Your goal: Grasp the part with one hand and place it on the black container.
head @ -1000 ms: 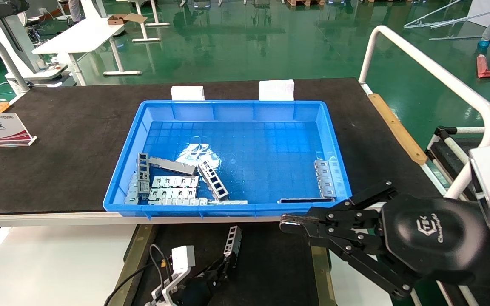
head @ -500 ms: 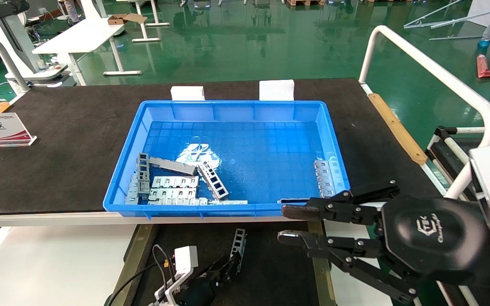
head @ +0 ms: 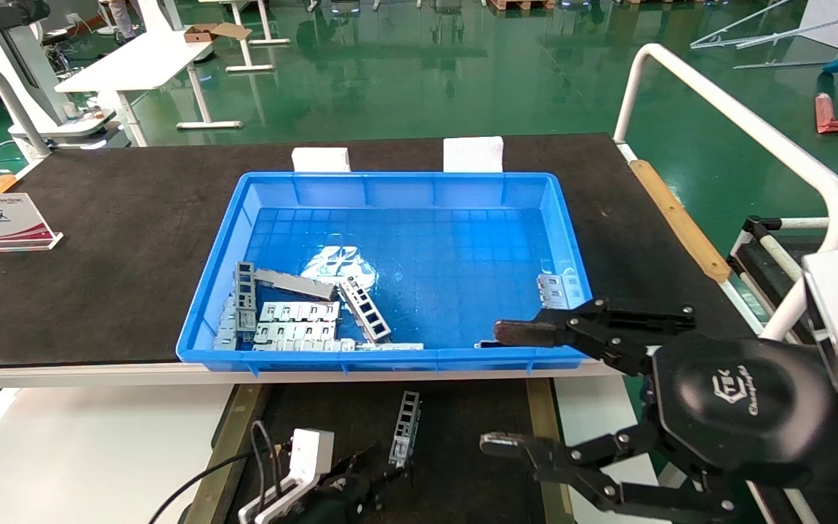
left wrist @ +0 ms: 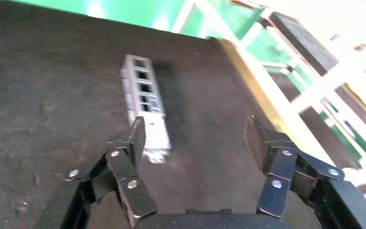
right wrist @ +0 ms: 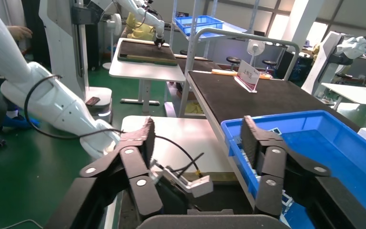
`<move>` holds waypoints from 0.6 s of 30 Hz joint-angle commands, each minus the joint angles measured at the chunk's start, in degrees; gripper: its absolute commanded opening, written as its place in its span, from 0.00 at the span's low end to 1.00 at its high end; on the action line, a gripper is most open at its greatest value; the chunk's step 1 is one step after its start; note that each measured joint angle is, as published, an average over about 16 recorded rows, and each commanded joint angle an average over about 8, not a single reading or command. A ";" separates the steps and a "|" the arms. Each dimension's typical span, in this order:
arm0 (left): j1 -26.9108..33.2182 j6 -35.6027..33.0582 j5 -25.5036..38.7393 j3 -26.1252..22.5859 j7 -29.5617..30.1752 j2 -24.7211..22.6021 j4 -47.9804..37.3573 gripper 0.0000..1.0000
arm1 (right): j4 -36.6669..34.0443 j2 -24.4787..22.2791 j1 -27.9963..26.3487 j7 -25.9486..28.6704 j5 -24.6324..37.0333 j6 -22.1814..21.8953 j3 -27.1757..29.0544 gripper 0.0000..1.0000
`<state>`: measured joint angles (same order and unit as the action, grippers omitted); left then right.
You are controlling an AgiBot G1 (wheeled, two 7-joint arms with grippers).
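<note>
Your left claw point(left wrist: 195, 138) hangs spread wide, gripping nothing. The part point(left wrist: 144, 105) lies flat on the black container point(head: 463, 437), near the left finger; in the head view, long axis toward 12 o'clock. Your right claw point(head: 495, 386) gapes, well apart at 3 o'clock.

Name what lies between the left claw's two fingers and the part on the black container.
Nothing: in the left wrist view the open left claw brackets bare black container surface; the part lies flat beside one finger.
</note>
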<state>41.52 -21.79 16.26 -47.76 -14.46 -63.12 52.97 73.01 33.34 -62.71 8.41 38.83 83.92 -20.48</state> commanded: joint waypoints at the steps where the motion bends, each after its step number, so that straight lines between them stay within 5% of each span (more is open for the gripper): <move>1: -0.14 -1.79 0.75 -1.55 0.69 2.38 1.75 1.00 | 0.00 0.00 0.00 0.00 0.00 0.00 0.00 1.00; 18: 6.37 -21.02 6.88 -7.57 4.79 19.12 5.69 1.00 | 0.00 -0.01 0.00 -0.01 -0.01 -0.01 -0.02 1.00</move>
<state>47.60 -42.33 22.95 -55.11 -9.96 -44.32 58.87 73.01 33.33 -62.71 8.41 38.82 83.91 -20.50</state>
